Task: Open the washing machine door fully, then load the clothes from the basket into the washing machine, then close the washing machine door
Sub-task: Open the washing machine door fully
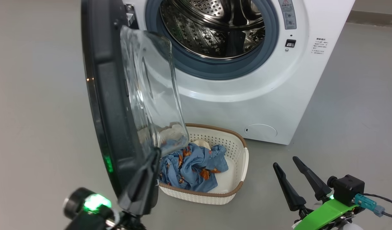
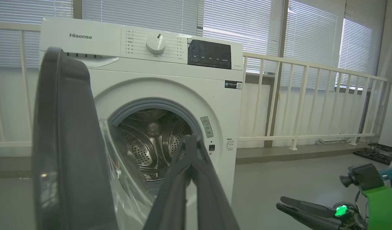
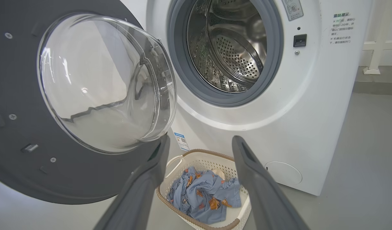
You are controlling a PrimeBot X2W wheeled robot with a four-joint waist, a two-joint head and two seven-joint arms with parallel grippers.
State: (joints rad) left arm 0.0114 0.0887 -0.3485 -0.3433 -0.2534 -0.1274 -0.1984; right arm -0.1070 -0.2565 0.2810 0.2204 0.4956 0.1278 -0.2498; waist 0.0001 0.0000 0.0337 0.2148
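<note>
The washing machine (image 1: 247, 95) stands with its steel drum (image 1: 212, 28) exposed. The washing machine door (image 1: 113, 105) is swung out to the left and I see it edge-on, its glass bowl (image 1: 151, 89) bulging right. My left gripper (image 1: 156, 153) is shut on nothing, its fingers lying along the door's inner side just below the bowl; I cannot tell whether they touch it. In front of the machine, the basket (image 1: 237, 150) holds the light-blue clothes (image 1: 192, 166). To the basket's right, my right gripper (image 1: 285, 161) hangs open and empty. Its wrist view frames the clothes (image 3: 205, 195) between the fingers.
Grey floor (image 1: 343, 127) lies open on the right of the machine and basket. The open door overhangs the basket's left part. Behind the machine (image 2: 170, 80) runs a white railing (image 2: 311, 102) below blinds. A low dark tray (image 2: 375, 150) sits at the far right by the wall.
</note>
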